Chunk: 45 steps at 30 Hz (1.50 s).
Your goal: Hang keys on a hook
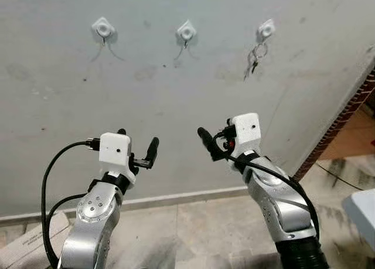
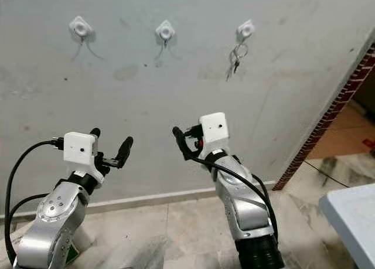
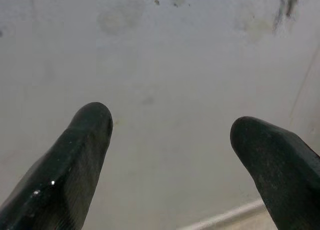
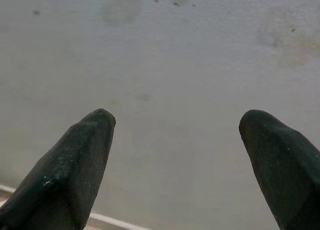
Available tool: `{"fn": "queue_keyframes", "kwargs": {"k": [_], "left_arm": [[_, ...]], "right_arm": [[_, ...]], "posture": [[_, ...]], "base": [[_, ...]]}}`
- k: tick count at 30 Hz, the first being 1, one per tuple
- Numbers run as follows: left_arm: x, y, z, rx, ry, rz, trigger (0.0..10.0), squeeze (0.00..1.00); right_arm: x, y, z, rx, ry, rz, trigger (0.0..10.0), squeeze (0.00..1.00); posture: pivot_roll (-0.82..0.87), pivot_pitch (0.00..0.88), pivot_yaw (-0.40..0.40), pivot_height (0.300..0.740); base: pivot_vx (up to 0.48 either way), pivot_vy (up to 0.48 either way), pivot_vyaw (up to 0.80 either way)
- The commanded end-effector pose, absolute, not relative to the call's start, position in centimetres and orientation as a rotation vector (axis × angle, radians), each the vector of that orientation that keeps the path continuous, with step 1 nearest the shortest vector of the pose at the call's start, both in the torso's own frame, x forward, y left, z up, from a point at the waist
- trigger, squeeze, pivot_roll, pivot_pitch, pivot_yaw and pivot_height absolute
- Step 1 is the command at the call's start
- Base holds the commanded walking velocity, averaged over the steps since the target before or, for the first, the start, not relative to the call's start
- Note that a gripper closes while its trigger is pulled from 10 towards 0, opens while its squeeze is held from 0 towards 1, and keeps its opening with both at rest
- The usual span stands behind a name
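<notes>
Grey plaster wall (image 1: 176,105) across the frame, three white square hooks along the top. Upper right: small bunch of metal keys on a ring (image 1: 255,57), dangling from the right-hand white hook (image 1: 266,29). Middle white hook (image 1: 186,30) and left white hook (image 1: 103,28) bare, casting thin shadows only.

Judged from this: hanging step looks done, keys already on the hook, nothing left in either pincer. Next move, by that reading, calls for little more than drawing both arms back and down, clear of the wall, without brushing the ring.

Left pincer (image 1: 136,147) at lower left of centre, raised, black fingers (image 3: 75,160) spread wide, empty, plain wall between them. Right pincer (image 1: 215,141) just right of centre, raised too, fingers (image 4: 75,160) likewise parted, holding nothing.

Keys well above the right pincer and a touch to its right, well apart from it, no contact. Further off again from the left pincer, up and across toward the upper right corner. Pale tiled floor (image 1: 205,234) below, brick edge (image 1: 345,113) at far right.
</notes>
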<state>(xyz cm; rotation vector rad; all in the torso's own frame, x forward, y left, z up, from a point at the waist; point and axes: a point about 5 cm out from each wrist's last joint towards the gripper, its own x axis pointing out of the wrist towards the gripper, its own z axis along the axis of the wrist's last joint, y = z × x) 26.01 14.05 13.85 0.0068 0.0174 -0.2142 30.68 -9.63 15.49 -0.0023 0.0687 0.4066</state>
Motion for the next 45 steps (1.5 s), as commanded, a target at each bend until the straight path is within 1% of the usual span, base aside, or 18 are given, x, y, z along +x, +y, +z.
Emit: {"fn": "queue_keyframes", "kwargs": {"k": [1, 14, 24, 42, 45], "left_arm": [[26.02, 13.71, 13.97, 0.011, 0.012, -0.229, 10.0, 0.0], [26.01, 13.51, 13.87, 0.009, 0.013, -0.236, 10.0, 0.0], [26.17, 13.54, 13.83, 0.009, 0.012, -0.228, 10.0, 0.0], [26.19, 13.28, 13.93, -0.012, 0.0, -0.266, 10.0, 0.0], [26.21, 13.28, 13.88, -0.013, 0.002, -0.264, 10.0, 0.0]], "right_arm": [[30.76, -9.93, 15.55, -0.003, 0.071, 0.401, 10.0, 0.0], [30.66, -10.05, 15.77, 0.009, 0.06, 0.395, 10.0, 0.0], [30.64, -10.05, 15.84, 0.01, 0.056, 0.393, 10.0, 0.0], [30.67, -9.96, 15.72, 0.021, 0.072, 0.392, 10.0, 0.0], [30.68, -9.88, 15.67, 0.025, 0.077, 0.391, 10.0, 0.0]], "posture": [[0.07, 0.0, -0.01, 0.74], [0.06, 0.0, -0.009, 0.74], [0.05, 0.0, -0.009, 0.74], [0.05, 0.0, -0.01, 0.74], [0.05, 0.0, -0.012, 0.74]], "base": [[-0.3, 0.0, 0.0], [-0.268, 0.0, 0.0], [0.0, 0.0, 0.0], [0.0, 0.0, 0.0], [0.0, 0.0, -0.8]]}}
